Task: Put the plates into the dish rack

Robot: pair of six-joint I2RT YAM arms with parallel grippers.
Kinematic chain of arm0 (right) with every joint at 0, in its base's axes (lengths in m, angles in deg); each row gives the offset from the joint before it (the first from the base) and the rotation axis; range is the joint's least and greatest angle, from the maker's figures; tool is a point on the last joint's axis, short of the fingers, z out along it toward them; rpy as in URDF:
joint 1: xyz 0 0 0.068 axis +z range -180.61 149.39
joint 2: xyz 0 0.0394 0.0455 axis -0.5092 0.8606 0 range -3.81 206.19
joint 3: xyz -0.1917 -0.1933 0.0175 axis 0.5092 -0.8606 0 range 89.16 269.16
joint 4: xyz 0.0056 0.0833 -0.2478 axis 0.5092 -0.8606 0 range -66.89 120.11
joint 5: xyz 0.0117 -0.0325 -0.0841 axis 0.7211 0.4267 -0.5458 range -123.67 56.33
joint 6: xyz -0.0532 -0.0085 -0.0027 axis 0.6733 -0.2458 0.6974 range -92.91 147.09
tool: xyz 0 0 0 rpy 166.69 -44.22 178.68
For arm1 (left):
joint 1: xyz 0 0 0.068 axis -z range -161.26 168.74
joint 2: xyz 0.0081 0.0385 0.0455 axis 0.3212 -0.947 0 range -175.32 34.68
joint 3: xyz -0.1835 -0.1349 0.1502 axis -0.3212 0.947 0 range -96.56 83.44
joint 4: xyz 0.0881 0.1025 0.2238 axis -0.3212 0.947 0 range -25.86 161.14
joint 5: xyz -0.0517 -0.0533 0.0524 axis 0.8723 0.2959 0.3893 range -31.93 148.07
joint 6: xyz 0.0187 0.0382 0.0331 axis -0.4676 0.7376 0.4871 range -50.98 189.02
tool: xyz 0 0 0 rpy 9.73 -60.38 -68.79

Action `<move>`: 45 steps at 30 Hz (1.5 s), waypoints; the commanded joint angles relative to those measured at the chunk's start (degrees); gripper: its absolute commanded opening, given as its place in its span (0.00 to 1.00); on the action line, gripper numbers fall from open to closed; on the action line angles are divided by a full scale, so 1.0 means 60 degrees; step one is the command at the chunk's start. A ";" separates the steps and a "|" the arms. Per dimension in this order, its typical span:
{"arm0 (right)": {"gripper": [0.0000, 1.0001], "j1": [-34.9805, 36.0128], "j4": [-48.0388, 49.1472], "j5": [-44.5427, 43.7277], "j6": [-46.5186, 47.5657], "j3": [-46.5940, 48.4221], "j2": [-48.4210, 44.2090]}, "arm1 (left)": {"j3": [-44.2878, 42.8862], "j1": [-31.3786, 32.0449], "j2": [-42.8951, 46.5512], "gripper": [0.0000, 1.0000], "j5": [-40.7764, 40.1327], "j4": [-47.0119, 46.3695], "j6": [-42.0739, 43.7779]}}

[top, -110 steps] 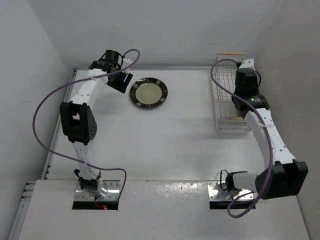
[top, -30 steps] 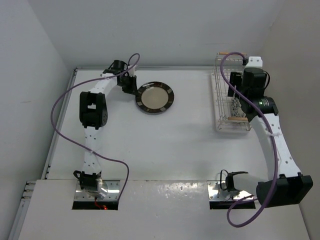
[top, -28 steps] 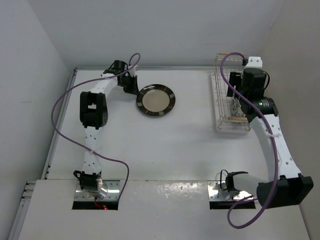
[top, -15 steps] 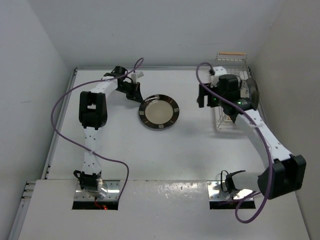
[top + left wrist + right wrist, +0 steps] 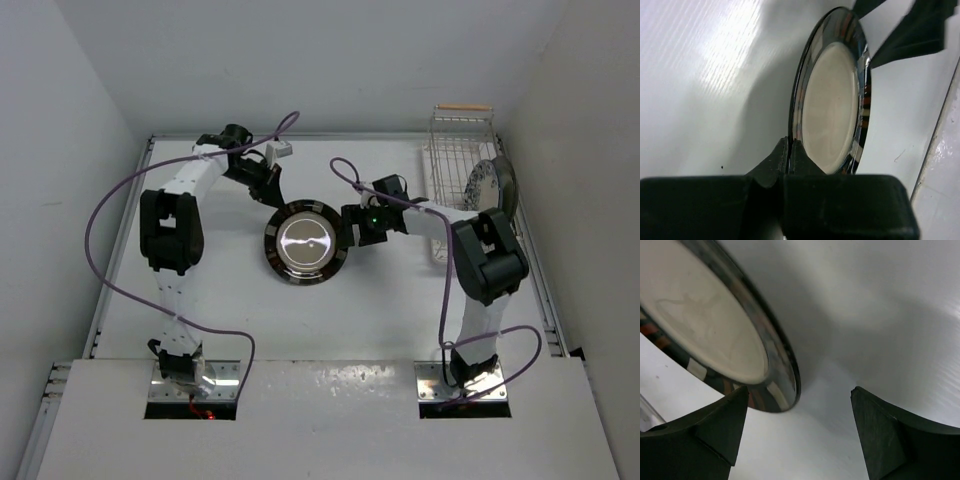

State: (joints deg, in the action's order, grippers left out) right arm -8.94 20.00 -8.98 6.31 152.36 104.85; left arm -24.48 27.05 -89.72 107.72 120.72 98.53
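Note:
A cream plate with a dark brown rim and pale rectangular marks [image 5: 305, 243] is held tilted off the table in the middle. My left gripper [image 5: 277, 205] is shut on its upper-left rim; in the left wrist view both fingers [image 5: 789, 150] pinch the edge of the plate [image 5: 832, 100]. My right gripper [image 5: 352, 225] stands open at the plate's right edge. In the right wrist view the plate's rim [image 5: 785, 370] lies between the right gripper's [image 5: 799, 391] spread fingers, nearer the left one, without touching. The dish rack [image 5: 450, 160] stands at the back right with two plates [image 5: 490, 183] upright in it.
The rack's wooden handle [image 5: 465, 107] is close to the back wall. Side walls close in the table on the left and right. Purple cables loop over both arms, one [image 5: 345, 172] just behind the held plate.
The right arm has swung left from the rack to the plate's right edge. The left gripper has carried the plate a little toward the near side, now shut on it.

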 commanded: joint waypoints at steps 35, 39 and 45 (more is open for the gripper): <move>0.00 -0.0843 0.0807 -0.7788 0.1697 0.2723 -0.5570 | -0.1614 -0.0859 0.0577 0.81 -0.6723 -0.1300 -0.3645; 0.00 -0.0989 0.0455 -0.9737 0.3328 0.3148 -0.5733 | -0.1423 -0.0859 0.0577 0.81 -0.6634 -0.1300 -0.3645; 0.00 -0.1371 -0.0701 -1.1307 0.4035 0.2637 -0.6142 | -0.1203 -0.0859 0.0577 0.81 -0.6722 -0.1300 -0.3645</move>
State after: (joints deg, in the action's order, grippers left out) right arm -15.96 13.57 -69.02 27.30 167.77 71.43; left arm -32.08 21.65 -89.07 68.16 113.77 77.51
